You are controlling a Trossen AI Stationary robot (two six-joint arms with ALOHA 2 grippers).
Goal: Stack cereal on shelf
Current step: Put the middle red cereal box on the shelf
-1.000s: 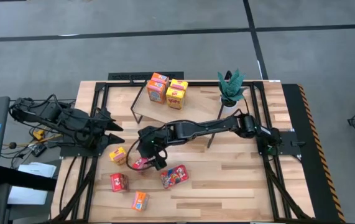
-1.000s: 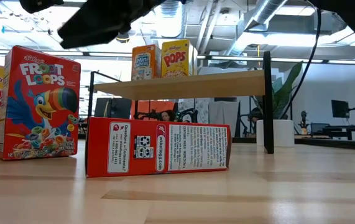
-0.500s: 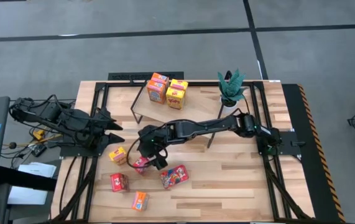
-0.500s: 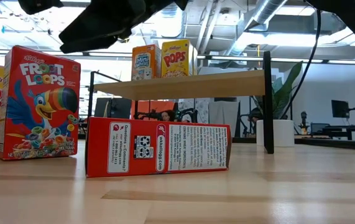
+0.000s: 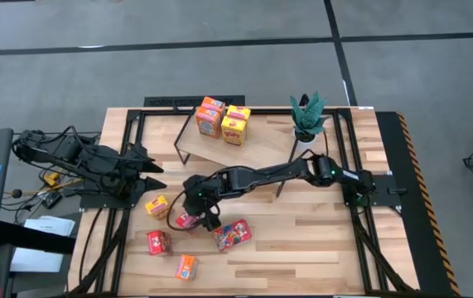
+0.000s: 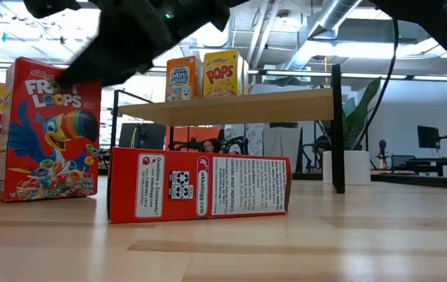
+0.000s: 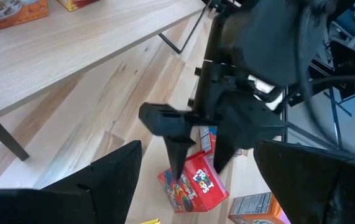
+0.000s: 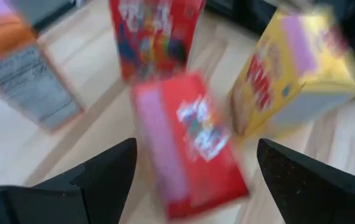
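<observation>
High view showed the right end effector (image 5: 196, 213) spread open directly above a red cereal box (image 5: 188, 219), seemingly not gripping.

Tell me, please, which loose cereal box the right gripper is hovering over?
The red box under the open right gripper, between the yellow box and the larger red box.

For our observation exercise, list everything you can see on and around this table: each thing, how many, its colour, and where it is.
Shelf: one, light wood on black legs, table's far middle.
Boxes on shelf: four, orange and yellow, shelf's left end.
Boxes on table: five, red, yellow, orange, front left.
Potted plant: one, green in white pot, beside shelf's right end.
Table: one, wooden planks.
Left hand: open, waiting at the table's left edge.
Right hand: open, over a red box.
</observation>
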